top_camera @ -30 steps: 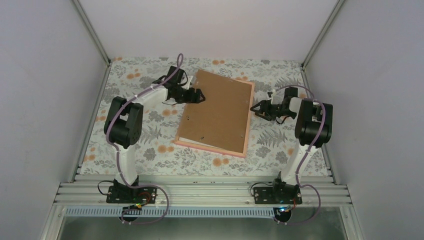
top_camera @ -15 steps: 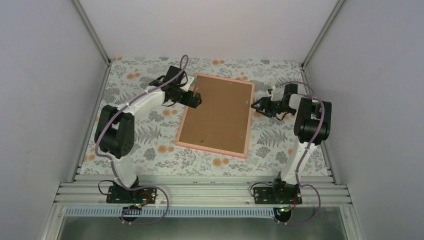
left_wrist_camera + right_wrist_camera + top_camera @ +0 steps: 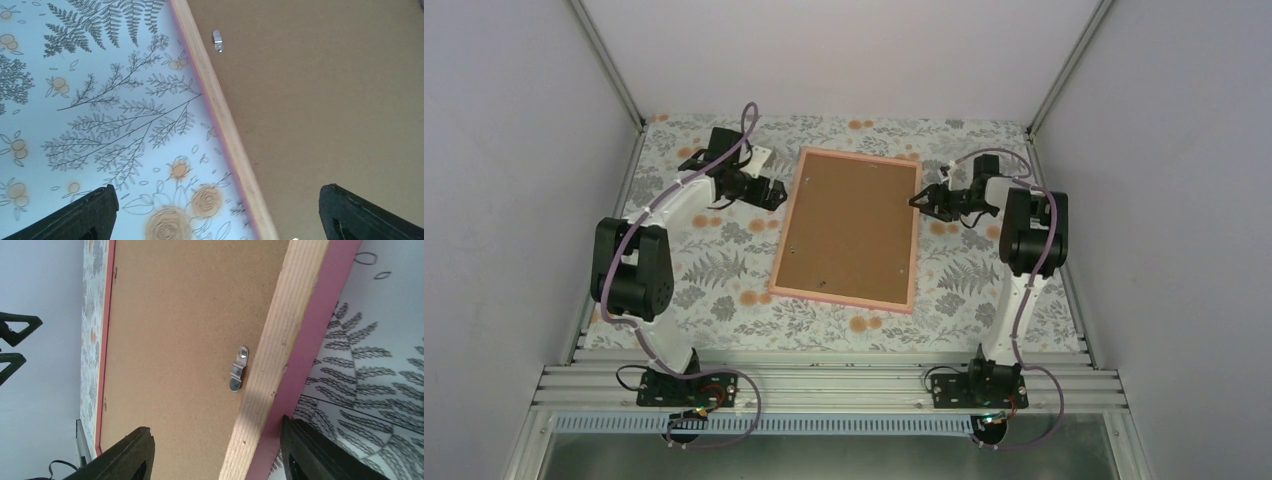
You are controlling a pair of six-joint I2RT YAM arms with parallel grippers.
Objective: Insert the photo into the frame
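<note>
- On the floral table [image 3: 724, 270], the frame [image 3: 844, 299] lies face down, brown backing board [image 3: 852, 225] sitting inside it;
- left gripper [image 3: 776, 194] hangs over its far left edge, jaws spread wide, empty;
- right gripper [image 3: 916, 200] is bent in at the far right edge, jaws released too, near a metal clip [image 3: 239, 368]

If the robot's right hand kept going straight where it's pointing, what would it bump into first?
Probably the thin pink rectangular picture frame: its right edge sits straight ahead of the right hand, between the open fingers. Height is hard to judge, so it might skim just over it.
</note>
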